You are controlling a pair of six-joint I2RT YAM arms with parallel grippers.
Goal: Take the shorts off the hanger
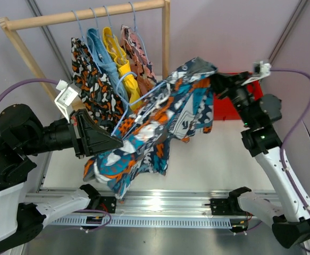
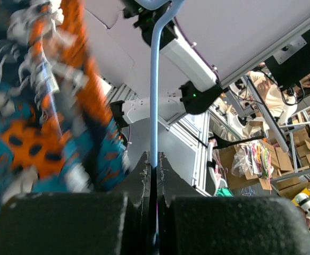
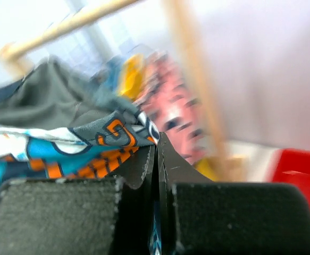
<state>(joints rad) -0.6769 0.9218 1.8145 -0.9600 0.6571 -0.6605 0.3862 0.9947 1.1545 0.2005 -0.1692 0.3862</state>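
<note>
The blue-orange patterned shorts (image 1: 160, 122) hang spread out at the centre of the top view, above the desk (image 1: 213, 159), stretched between the two arms. They sit on a light blue wire hanger (image 2: 153, 95). The left arm (image 1: 38, 135) reaches in from the left edge. Its jaws are closed tight on the hanger's wire, which runs straight up from between them in the left wrist view.

The right arm (image 1: 261, 133) comes in from the right. Its jaws are pinched shut on the upper right edge of the same shorts, just left of a red bin (image 1: 234, 106).

On the wooden rack (image 1: 91, 16) at the upper left hang the other pairs: black-orange-white shorts (image 1: 88, 79), light blue shorts (image 1: 100, 56), yellow shorts (image 1: 120, 61) and pink patterned shorts (image 1: 137, 58), side by side on their hangers.
</note>
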